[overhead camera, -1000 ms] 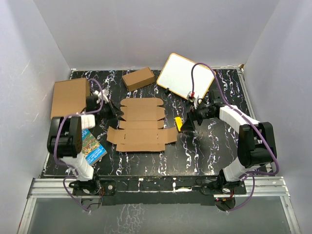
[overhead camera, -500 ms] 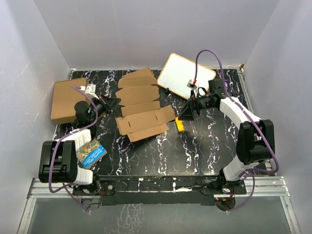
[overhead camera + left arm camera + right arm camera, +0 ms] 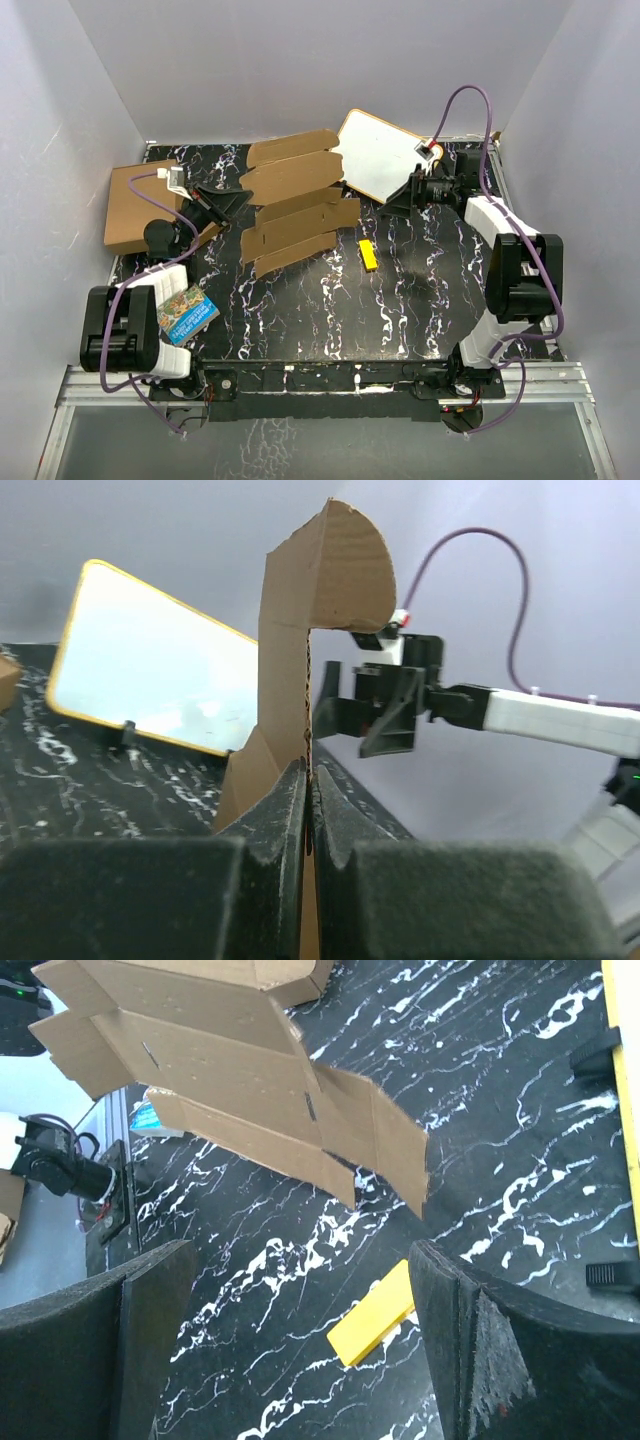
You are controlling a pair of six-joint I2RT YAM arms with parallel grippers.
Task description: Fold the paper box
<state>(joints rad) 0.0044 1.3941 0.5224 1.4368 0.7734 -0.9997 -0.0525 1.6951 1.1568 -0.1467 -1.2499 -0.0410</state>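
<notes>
The paper box [image 3: 295, 200] is an unfolded flat sheet of brown corrugated cardboard, lifted off the table and tilted, with its flaps spread toward the back. My left gripper [image 3: 232, 203] is shut on its left edge. In the left wrist view the cardboard [image 3: 320, 590] rises edge-on from between my closed jaws [image 3: 309, 800]. My right gripper [image 3: 403, 197] stands open to the right of the sheet, apart from it. In the right wrist view the sheet [image 3: 230, 1080] hangs beyond my open gripper [image 3: 300, 1330].
A yellow block [image 3: 368, 254] lies on the black marbled table [image 3: 420, 300], below the right gripper. A white board with a wooden frame [image 3: 380, 155] leans at the back. A bigger brown carton [image 3: 135, 205] sits at the left, and a blue booklet [image 3: 186, 312] near the left arm.
The left gripper has lifted the flat box off the table and swung it up and back. The right gripper has moved up and back, toward the white board.
</notes>
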